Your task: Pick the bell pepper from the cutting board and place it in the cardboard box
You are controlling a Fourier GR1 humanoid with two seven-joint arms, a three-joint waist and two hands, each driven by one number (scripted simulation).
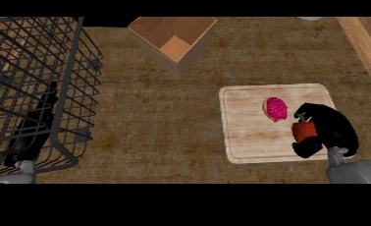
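Right hand (330, 127) is curling round the red bell pepper (304, 129) at the cutting board's (246, 136) right edge, beside a pink thing (275, 108). Cardboard box (153, 29) is standing far off, well apart. Left hand (33, 127) is resting straight-fingered behind the wire basket (72, 72).

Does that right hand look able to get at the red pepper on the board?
Probably yes: the right hand is over the cutting board, its fingers curled round the bell pepper. The pink thing lies apart beside it, not in the way.
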